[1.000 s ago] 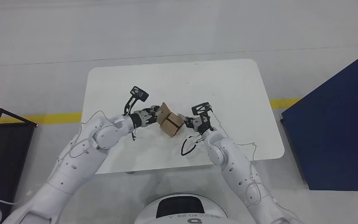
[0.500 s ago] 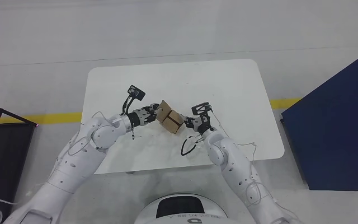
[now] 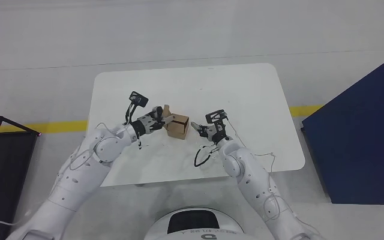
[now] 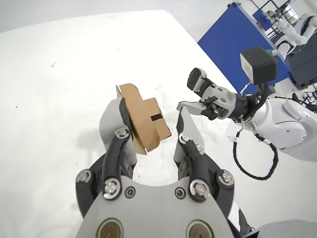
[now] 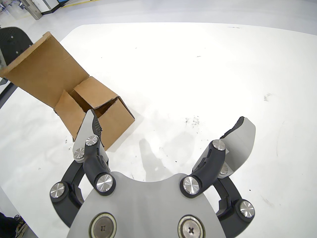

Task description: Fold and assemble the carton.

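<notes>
On tabletop, about mid: carton, brown, part-folded, one end open w/ small flaps loose, long flap sticking up. Left of carton: left tool, fingers spread, nothing gripped. One pad right along the long flap, other pad clear of it. Right of carton: right tool, spread wide too, holding nothing. One fingertip at carton's open end, contact unclear; other well off.

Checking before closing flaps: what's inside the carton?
Inside the carton, bare cardboard walls show; deeper in is dark, partly covered by the right end effector.
</notes>
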{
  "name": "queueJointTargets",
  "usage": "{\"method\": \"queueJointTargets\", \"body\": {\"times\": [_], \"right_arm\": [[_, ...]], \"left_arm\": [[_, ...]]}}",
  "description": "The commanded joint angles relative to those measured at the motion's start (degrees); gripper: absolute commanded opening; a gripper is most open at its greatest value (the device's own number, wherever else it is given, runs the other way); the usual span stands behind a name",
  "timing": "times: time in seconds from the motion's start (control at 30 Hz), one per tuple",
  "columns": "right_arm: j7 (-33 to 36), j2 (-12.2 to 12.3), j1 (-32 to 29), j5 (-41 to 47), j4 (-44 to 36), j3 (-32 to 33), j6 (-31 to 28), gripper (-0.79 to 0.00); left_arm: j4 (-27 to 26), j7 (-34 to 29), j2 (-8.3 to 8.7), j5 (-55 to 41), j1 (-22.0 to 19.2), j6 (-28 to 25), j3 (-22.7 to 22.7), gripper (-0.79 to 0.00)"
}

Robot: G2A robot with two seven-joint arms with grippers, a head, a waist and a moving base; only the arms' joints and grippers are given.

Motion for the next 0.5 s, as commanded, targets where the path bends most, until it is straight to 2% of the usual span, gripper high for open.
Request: {"method": "queueJointTargets", "body": {"times": [0.0,0.17,0.3,0.33,0.4,0.47], "right_arm": [[0.00,0.00,0.00,0.00,0.00,0.00,0.00,0.000],[0.00,0.00,0.00,0.00,0.00,0.00,0.00,0.000],[0.00,0.00,0.00,0.00,0.00,0.00,0.00,0.000],[0.00,0.00,0.00,0.00,0.00,0.00,0.00,0.000],[0.00,0.00,0.00,0.00,0.00,0.00,0.00,0.000],[0.00,0.00,0.00,0.00,0.00,0.00,0.00,0.000]], "left_arm": [[-0.62,0.50,0.20,-0.05,0.83,-0.18,-1.26,0.000],[-2.07,0.30,0.67,-0.03,2.72,-0.22,-4.02,0.000],[-1.20,-1.02,0.64,-0.48,2.44,-0.72,-4.40,0.000],[-0.58,-1.34,0.55,-0.69,2.02,-0.95,-4.16,-0.080],[0.85,-1.94,0.30,-0.69,0.80,-1.17,-3.47,-0.465],[2.27,-2.04,-0.02,-0.56,-0.47,-1.43,-2.55,-0.717]]}}
